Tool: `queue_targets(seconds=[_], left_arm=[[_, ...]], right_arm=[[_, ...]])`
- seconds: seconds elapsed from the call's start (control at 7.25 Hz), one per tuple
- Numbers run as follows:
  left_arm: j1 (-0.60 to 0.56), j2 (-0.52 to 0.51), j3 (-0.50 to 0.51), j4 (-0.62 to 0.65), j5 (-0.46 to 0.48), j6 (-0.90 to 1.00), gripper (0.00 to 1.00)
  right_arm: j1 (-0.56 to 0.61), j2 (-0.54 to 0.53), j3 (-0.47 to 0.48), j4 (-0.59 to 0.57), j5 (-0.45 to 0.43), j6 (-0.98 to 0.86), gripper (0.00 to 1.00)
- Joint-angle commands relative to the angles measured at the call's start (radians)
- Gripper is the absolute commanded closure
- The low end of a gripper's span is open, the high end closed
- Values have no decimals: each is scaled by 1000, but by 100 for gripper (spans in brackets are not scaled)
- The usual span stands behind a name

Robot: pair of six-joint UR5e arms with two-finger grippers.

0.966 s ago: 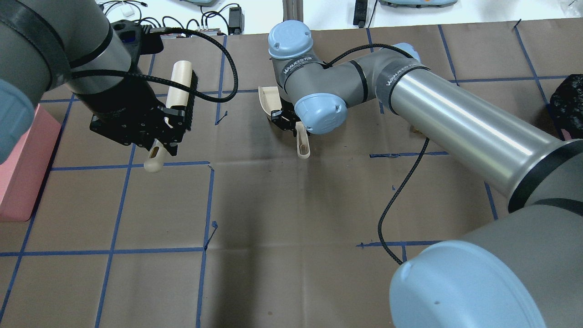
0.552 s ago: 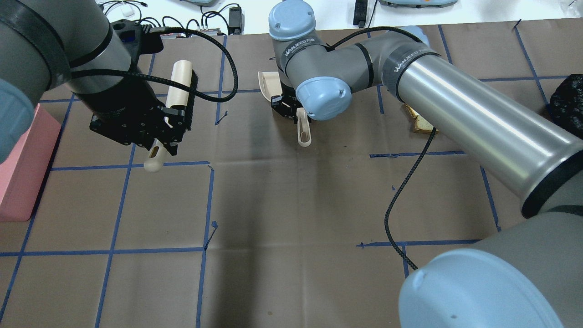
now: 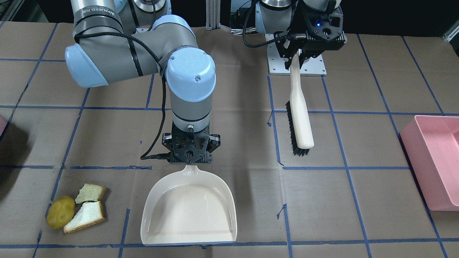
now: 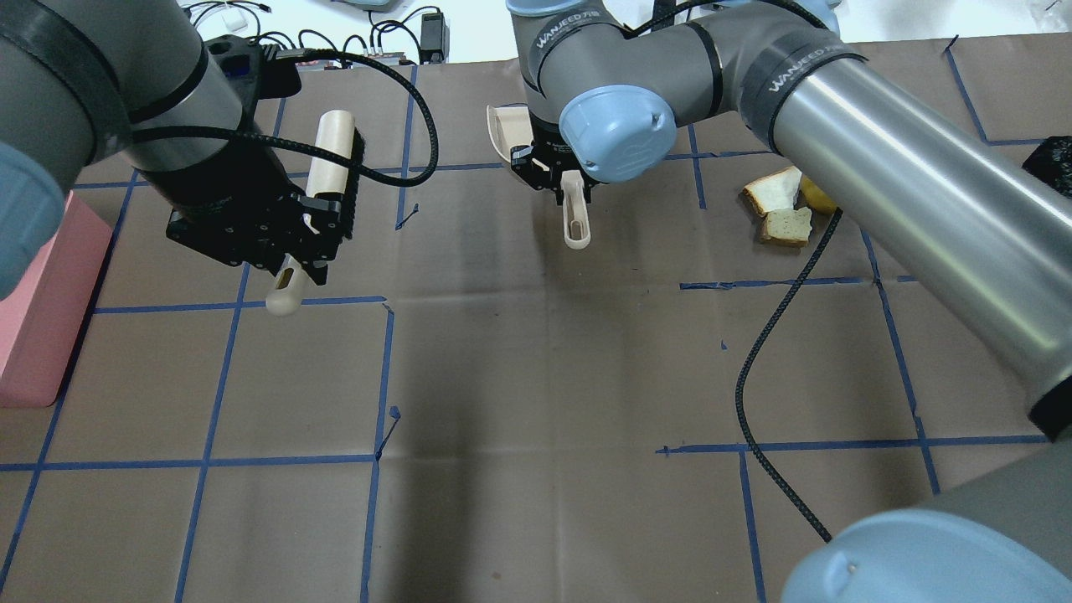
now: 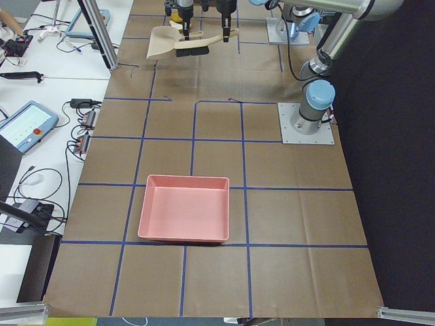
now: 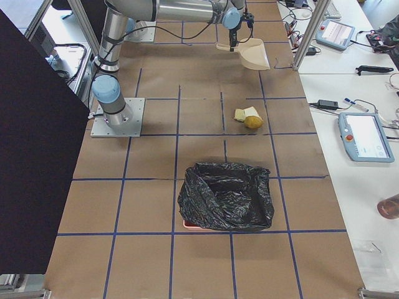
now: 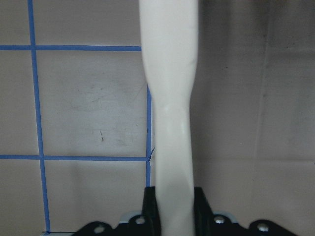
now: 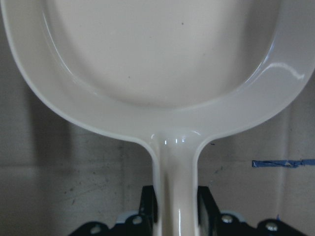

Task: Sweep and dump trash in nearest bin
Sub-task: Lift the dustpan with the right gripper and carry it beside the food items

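So, near side first: the table (image 4: 536, 502), brown paper with a blue tape grid, is bare across its whole near half. Only the right arm's black cable (image 4: 758, 360) trails over it on the right. Lots of free room there.

Further out on the left, the left gripper (image 4: 316, 222) is clamped on the handle of the brush (image 4: 331, 159). The wrist view shows a finger on each side of the handle. The brush head points far, the bristles face right, and the handle end sticks out on the near side. Can't tell if the bristles touch the paper. The pink tub (image 4: 38, 318) sits at the table's left end, left of the brush and apart from it.

In the middle, the right gripper (image 3: 190, 163) is clenched on the handle of the dustpan (image 3: 190, 211). The pan stretches away to the far side with its open mouth facing far. Can't tell if the pan rests on the paper. There is bare paper between brush and pan.

The trash lies on the paper right of the pan, level with its far half. The two bread slices (image 3: 86, 216) are on the pan side, and the potato (image 3: 61, 212) is just right of them, all three bunched together. Open paper separates the pan's right wall from the slices. From overhead the right arm (image 4: 904, 167) hides part of the potato.

Further right, at the table's right end, is the black-lined bin (image 6: 212, 215). A bare strip lies between it and the trash.

Farthest out, the pan's mouth lies close to the table's far edge but short of it.
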Motion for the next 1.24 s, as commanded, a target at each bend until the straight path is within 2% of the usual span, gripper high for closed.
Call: queue_targets(seconds=[0.0, 0.41, 0.69, 1.1], left_arm=[[0, -3, 1, -1, -8, -1, 100], [-2, -6, -2, -6, -8, -10, 100], [-2, -9, -2, -6, -9, -15, 100], [-3, -11, -3, 2, -41, -15, 100]], right_arm=[[-34, -56, 7, 77, -3, -42, 99], [-155, -161, 38, 186, -4, -295, 99], [-265, -279, 162, 179, -6, -489, 99], [-504, -488, 355, 165, -6, -886, 99]])
